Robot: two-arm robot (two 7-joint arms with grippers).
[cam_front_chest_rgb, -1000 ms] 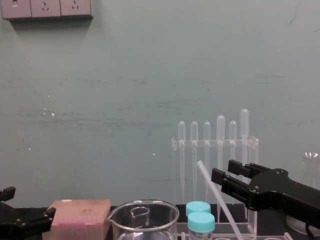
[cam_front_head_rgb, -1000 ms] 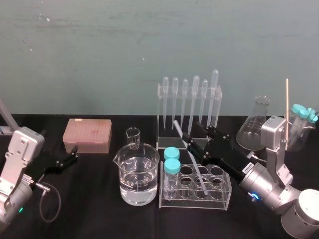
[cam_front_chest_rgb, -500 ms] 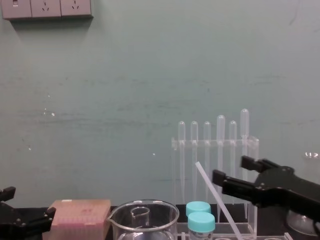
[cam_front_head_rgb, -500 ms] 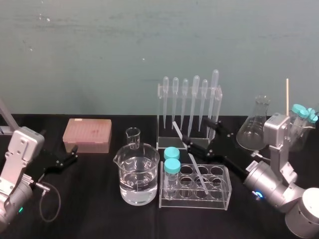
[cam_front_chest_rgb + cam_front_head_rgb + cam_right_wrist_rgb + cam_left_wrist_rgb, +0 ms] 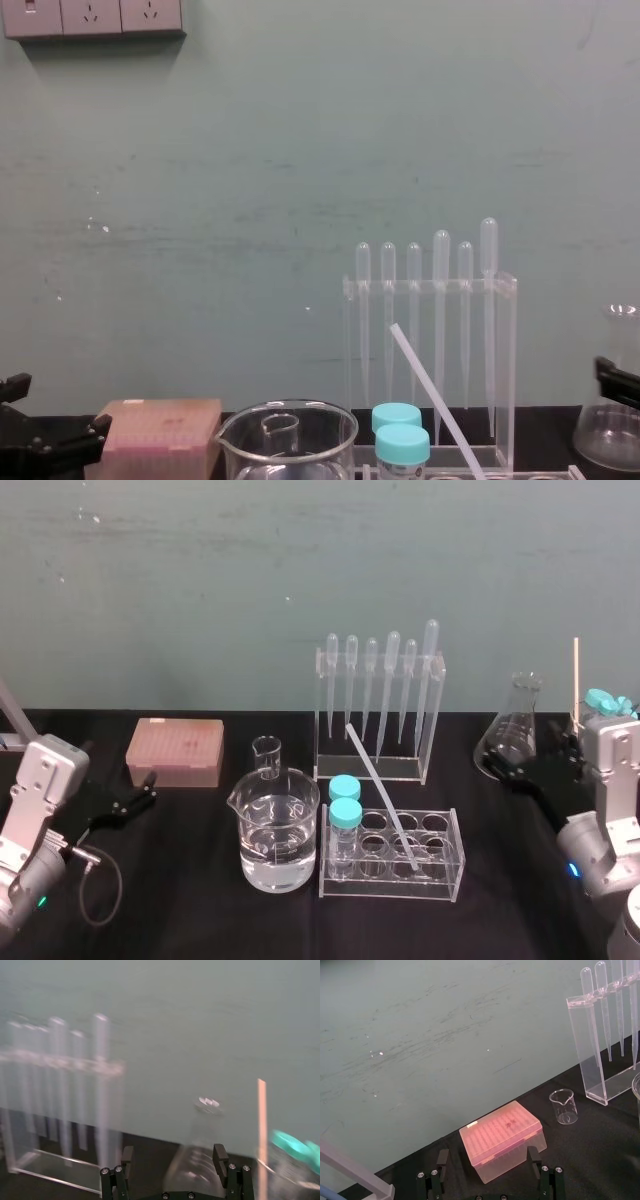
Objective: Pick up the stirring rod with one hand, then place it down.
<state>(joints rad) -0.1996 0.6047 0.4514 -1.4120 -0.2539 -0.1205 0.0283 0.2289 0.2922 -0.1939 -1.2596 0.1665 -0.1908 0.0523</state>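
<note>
The rod (image 5: pixel 382 798) leaned in the tube rack (image 5: pixel 390 885), lower end in a well, touched by neither hand; the right hand (image 5: pixel 173 1155) hung empty near the flask (image 5: pixel 517 725), fingers spread wide; the left hand (image 5: pixel 488 1156) sat spread, facing the pink box (image 5: pixel 502 1137).

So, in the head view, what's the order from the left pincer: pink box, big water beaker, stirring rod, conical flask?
From the left pincer, open at far left:
1. Pink box, just ahead of it.
2. Big water beaker, left of centre.
3. Stirring rod, leaning in the tube rack, centre.
4. Conical flask, far right, by the right pincer.
</note>
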